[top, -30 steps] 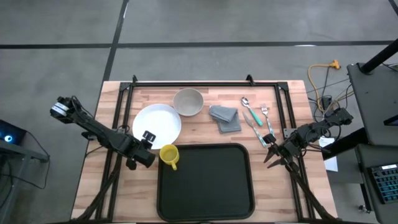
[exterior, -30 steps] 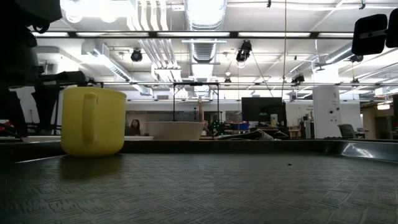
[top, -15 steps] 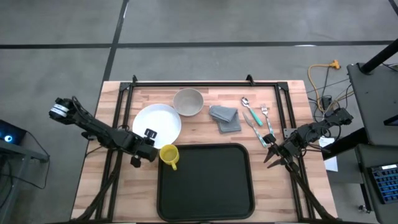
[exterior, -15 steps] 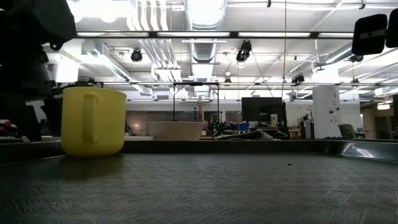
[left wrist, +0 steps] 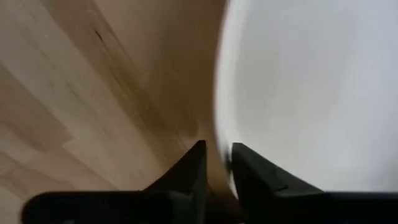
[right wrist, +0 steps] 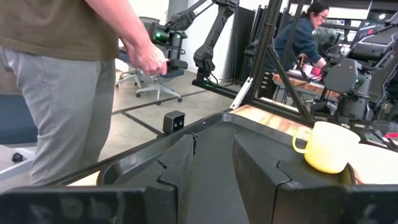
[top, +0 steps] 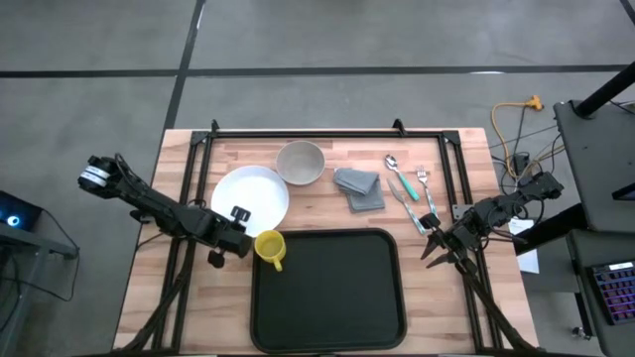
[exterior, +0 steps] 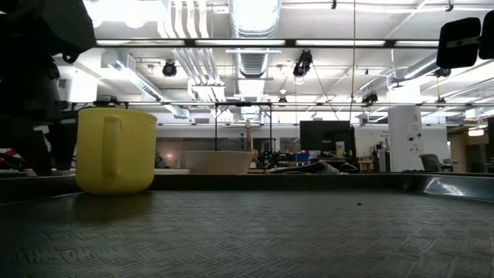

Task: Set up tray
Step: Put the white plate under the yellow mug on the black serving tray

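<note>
resting on the tray point(top: 327, 288), a yellow mug point(top: 270, 247); left jaws nearly together at the white plate point(top: 250, 199), right jaws narrowly apart

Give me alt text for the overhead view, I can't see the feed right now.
A black tray lies empty at the near middle of a wooden table, with a yellow mug on its left corner. The left hand sits at the rim of a white plate behind it. Farther back are a bowl, grey napkin and cutlery; the right hand waits right of the tray.

White plate point(left wrist: 311, 93) blurred, edge-cropped
</note>
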